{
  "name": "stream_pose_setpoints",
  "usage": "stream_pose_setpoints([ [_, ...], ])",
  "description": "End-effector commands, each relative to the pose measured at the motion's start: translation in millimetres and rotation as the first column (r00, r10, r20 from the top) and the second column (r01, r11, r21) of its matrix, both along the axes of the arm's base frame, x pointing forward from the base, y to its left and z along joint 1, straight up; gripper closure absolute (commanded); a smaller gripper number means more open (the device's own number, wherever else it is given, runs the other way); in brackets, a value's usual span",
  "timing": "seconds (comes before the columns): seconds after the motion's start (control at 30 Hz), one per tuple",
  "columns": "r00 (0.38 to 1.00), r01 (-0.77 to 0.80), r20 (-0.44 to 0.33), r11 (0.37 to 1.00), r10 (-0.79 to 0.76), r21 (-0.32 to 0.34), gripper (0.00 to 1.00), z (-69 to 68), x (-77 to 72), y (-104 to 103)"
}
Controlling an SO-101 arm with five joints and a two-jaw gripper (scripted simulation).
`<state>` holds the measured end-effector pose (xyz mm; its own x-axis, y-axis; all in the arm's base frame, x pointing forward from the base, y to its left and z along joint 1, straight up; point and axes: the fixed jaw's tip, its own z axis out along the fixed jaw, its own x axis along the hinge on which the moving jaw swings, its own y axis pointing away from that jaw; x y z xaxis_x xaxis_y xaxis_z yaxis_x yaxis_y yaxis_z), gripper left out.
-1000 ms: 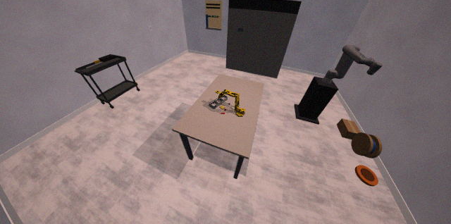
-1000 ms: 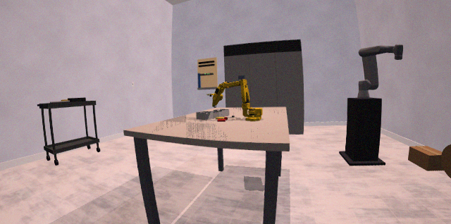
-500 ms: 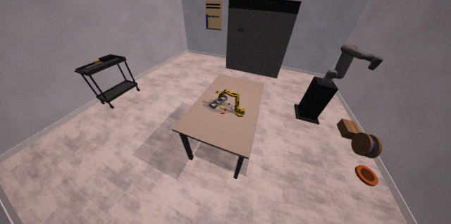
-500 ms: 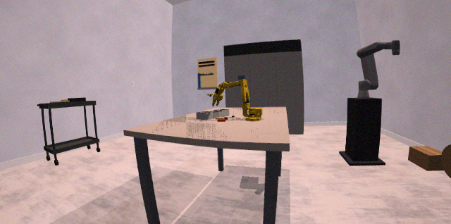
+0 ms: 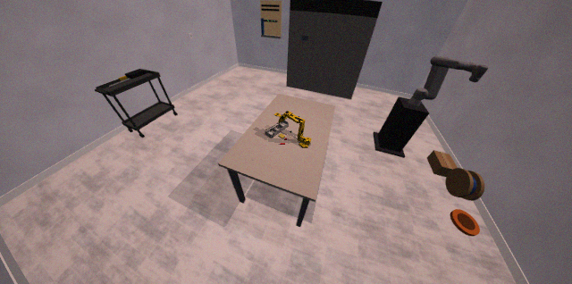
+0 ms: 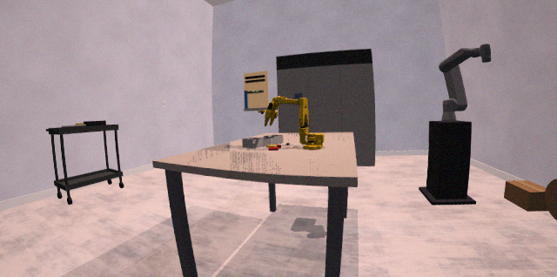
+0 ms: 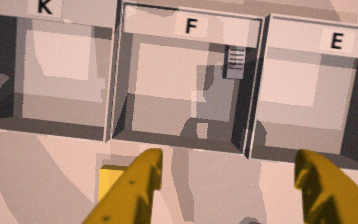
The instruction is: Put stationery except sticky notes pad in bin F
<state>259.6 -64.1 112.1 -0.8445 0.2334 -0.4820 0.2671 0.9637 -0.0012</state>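
Note:
In the wrist view three grey bins stand side by side, marked K (image 7: 60, 75), F (image 7: 185, 85) and E (image 7: 310, 90). A small grey block (image 7: 235, 61) lies inside bin F, against its right wall near the label. My gripper (image 7: 228, 157) hangs above the near edge of bin F with its yellow fingers apart and nothing between them. A yellow pad of sticky notes (image 7: 111, 181) lies on the table before the bins, partly hidden by my left finger. In the top view my gripper (image 5: 280, 117) is over the bins (image 5: 275, 130).
A small red thing (image 5: 282, 143) lies on the table near the arm's base (image 5: 305, 142); it also shows in the exterior view (image 6: 273, 148). A black cart (image 5: 134, 98), a dark cabinet (image 5: 328, 45) and a grey arm on a pedestal (image 5: 402, 125) stand around the room.

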Motion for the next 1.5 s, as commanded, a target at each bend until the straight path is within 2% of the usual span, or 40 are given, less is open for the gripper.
stream_pose_setpoints([
  [0.0, 0.997, 0.003, 0.076, 1.000, -0.002, -0.015, 0.74, 24.5, 1.8, 1],
  [0.17, 0.997, 0.000, 0.072, 1.000, 0.001, -0.014, 0.74, 24.5, 0.8, 2],
  [0.27, 0.999, -0.033, 0.034, 0.999, 0.033, -0.007, 0.74, 23.4, -9.8, 12],
  [0.33, 0.997, -0.076, -0.016, 0.997, 0.076, 0.003, 0.74, 21.6, -24.6, 25],
  [0.47, 0.973, -0.180, -0.138, 0.983, 0.182, 0.031, 0.74, 15.7, -64.2, 51],
  [0.57, 0.949, -0.235, -0.204, 0.971, 0.240, 0.048, 0.74, 11.5, -87.3, 62],
  [0.63, 0.949, -0.235, -0.204, 0.971, 0.240, 0.048, 0.74, 11.5, -87.3, 62],
  [0.73, 0.939, -0.253, -0.226, 0.966, 0.259, 0.054, 0.74, 10.0, -95.2, 65],
  [1.47, 0.939, -0.254, -0.227, 0.966, 0.259, 0.054, 0.74, 10.0, -95.4, 65],
])
